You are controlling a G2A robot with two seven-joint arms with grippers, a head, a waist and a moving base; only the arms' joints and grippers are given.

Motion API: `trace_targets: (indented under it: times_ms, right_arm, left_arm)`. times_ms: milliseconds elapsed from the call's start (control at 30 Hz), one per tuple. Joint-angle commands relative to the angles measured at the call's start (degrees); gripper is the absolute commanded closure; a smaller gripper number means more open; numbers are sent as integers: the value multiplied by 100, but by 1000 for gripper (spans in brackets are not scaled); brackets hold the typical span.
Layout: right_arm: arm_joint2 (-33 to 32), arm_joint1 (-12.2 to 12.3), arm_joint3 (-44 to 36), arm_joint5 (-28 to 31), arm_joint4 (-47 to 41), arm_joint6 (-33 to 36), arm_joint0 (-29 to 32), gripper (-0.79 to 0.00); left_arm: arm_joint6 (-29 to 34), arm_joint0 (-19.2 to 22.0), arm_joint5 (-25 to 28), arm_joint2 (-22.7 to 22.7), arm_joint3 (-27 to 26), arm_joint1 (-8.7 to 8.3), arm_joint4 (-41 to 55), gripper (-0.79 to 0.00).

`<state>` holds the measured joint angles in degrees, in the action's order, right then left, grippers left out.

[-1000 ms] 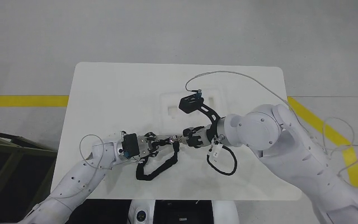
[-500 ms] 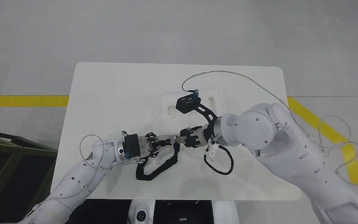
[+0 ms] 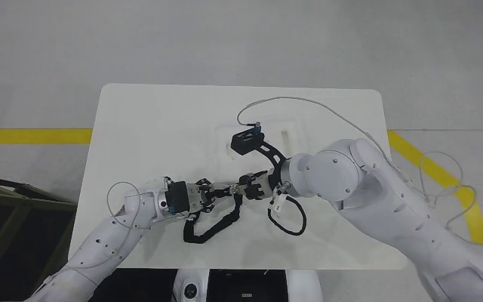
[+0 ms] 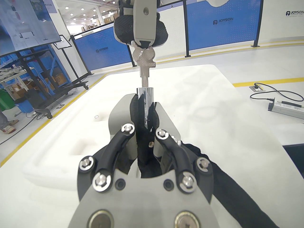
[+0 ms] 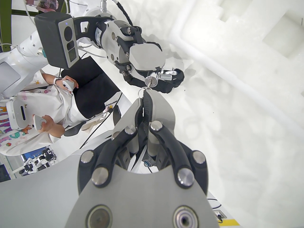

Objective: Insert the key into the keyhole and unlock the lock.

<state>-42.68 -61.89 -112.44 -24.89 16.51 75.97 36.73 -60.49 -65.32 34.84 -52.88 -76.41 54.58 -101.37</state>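
My left gripper [image 4: 144,102] is shut on the lock's chrome cylinder [image 4: 146,94], holding it well above the table. The lock's black cable [image 3: 217,223] hangs in a loop below it. The silver key [image 4: 144,62] is pinched by its head in my right gripper [image 5: 145,96], which is shut. Its blade tip sits in the keyhole at the end of the cylinder [image 5: 151,81]. In the top view the left gripper [image 3: 211,192] and the right gripper [image 3: 243,186] meet tip to tip.
A white foam tray [image 3: 281,140] with recessed pockets lies on the white table [image 3: 151,128] behind the grippers. A black wire loop [image 3: 287,220] hangs from the right wrist. A thin white cable [image 3: 317,102] arcs over the table's back right.
The right arm has shifted left toward the lock and its wrist has turned, carrying the key with it. The left arm and lock have stayed put.
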Motion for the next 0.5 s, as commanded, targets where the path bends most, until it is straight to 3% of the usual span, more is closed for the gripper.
trace_targets:
  times_ms: [0,100,267,300,467]
  right_arm:
    - [34,-13,32,-4,-5,-8,-15,0]
    - [62,-30,68,-6,-16,-16,-39,0]
    - [63,-45,94,-1,-50,-31,-51,-314]
    - [58,-46,92,7,-60,-35,-49,-348]
    - [-10,-39,43,35,-80,-45,-29,-369]
  left_arm:
    - [-10,-5,-1,-10,-5,-1,7,0]
    - [-21,-11,1,-26,-3,-5,4,0]
    - [-13,-22,5,-35,-5,-5,17,0]
    - [-13,-21,6,-36,-5,-4,17,0]
    - [-16,-22,-2,-41,3,-1,20,0]
